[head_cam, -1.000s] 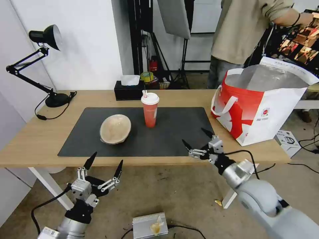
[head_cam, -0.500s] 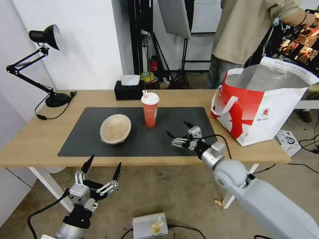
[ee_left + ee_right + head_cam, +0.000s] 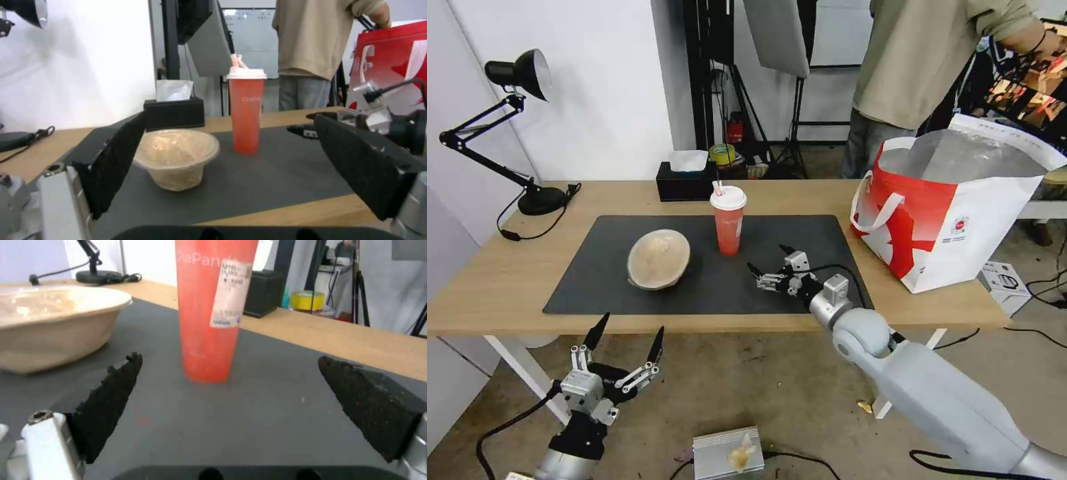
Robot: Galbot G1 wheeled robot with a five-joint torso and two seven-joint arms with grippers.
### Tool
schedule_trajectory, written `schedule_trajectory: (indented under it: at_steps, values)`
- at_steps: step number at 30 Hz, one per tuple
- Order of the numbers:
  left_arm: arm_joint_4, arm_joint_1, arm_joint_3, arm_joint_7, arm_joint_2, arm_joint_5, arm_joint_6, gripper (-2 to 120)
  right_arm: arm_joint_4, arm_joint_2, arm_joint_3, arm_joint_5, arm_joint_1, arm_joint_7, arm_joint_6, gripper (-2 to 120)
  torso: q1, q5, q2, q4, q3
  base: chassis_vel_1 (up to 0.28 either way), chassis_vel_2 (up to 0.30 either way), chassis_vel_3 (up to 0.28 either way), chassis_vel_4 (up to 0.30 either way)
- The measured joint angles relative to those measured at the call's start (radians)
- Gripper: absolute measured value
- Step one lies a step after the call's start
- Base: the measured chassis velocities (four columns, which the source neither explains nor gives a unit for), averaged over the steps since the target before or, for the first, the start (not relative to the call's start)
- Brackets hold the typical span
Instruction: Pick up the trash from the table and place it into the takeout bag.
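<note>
Approach to the red paper cup (image 3: 728, 220) is in hand: the right claw (image 3: 768, 261), spread apart, is aimed at it; closure around it is needed next.

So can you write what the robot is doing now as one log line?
right gripper: open, over mat, facing red cup | left gripper: open, in front of table edge | beige bowl: on mat

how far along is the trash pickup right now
Nothing shows as bagged: the takeout bag stands at the table's right end, contents hidden. In hand: the right pincer, open, hovers over the dark mat, lined up with the red paper cup but not touching. Left: the cup and the beige bowl. The left pincer waits open in front of the table edge.
</note>
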Motion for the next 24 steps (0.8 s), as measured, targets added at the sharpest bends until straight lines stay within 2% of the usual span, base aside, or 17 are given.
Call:
schedule_trajectory:
  at_steps: [10,24]
  values:
    - [0.018,-0.004,-0.016,0.003,-0.01,-0.001,-0.001,100,-0.097,0.086,-0.031,0.0,0.073,-0.006,0.01,100,0.0,-0.0001,0.0,0.0001,0.0,0.0,0.0,0.0,0.0]
    - [0.053,-0.024,-0.028,0.004,-0.009,-0.009,-0.001,100,-0.186,0.146,-0.062,0.005,0.139,-0.01,0.015,100,0.0,-0.0001,0.0,0.0,0.0,0.0,0.0,0.0,0.0]
